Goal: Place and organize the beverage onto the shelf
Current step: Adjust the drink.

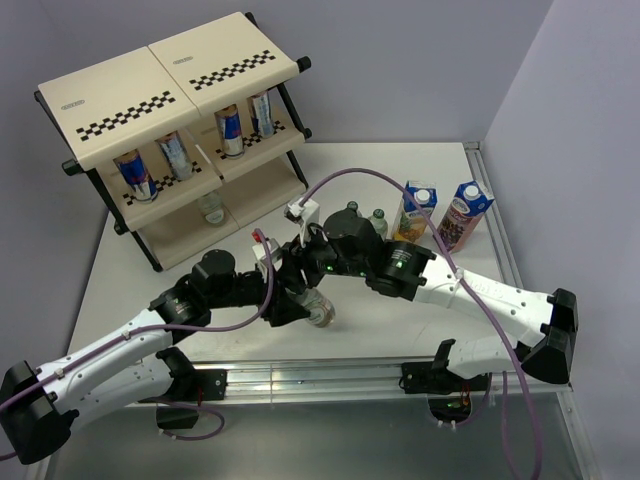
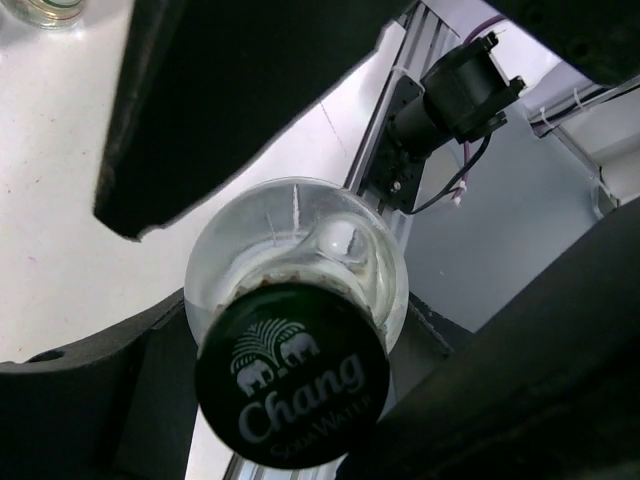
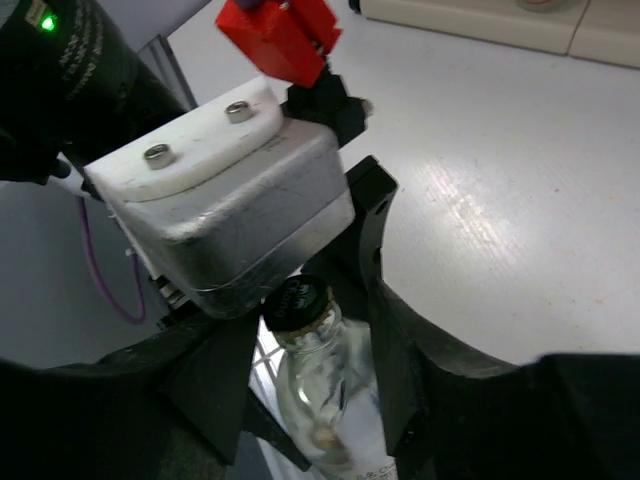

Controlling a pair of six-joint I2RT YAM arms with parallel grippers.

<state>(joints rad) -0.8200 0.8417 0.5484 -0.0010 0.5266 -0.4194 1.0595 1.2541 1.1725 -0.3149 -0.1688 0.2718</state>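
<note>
Clamped in left gripper (image 1: 300,304), jaws about half apart: clear bottle (image 1: 322,310), black Chang cap (image 2: 292,375) toward wrist camera, tilted over near middle of table (image 1: 440,170). Straddled also by right gripper (image 3: 320,410), fingers either side of neck; cannot tell if touching or gripping. Far left, on shelf (image 1: 170,90): four cans (image 1: 133,172) upright on middle tier, second bottle (image 1: 210,207) on bottom tier. Far right: yellow carton (image 1: 417,210) and purple carton (image 1: 463,215), upright, side by side.
</note>
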